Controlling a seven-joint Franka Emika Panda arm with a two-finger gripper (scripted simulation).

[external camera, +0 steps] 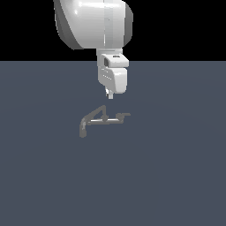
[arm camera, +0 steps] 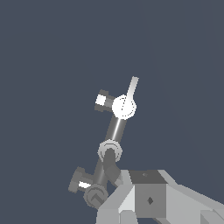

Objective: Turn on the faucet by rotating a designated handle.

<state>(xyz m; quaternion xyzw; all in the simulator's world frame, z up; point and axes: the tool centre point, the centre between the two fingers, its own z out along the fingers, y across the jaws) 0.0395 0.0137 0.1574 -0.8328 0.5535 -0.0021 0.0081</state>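
**Gripper poised above the faucet, handle untouched**

The gripper hangs from the white arm, pointing straight down. In the exterior view only one narrow pale tip shows under the hand body, and the wrist view shows only grey finger housings at the picture's edge, so I cannot tell whether the fingers are apart or together. Nothing is seen between them.

Just below the gripper, with a clear gap, lies the faucet on the flat blue-grey table. The gripper's tip sits over the faucet's middle, near the high point of the spout. From there the spout runs down toward the exterior view's left and ends in a downturned nozzle. A pale crossbar runs level toward the exterior view's right.

The handle is the short dark stub with a flat top at the crossbar's right end in the exterior view. It stands to the right of the gripper and lower, apart from it.

In the wrist view the faucet is seen from above as a chain of round joints linked by bright bars, with a thin pale bar sticking out past the far joint and a short stub beside it. Which of these small parts is the handle I cannot tell from that view.
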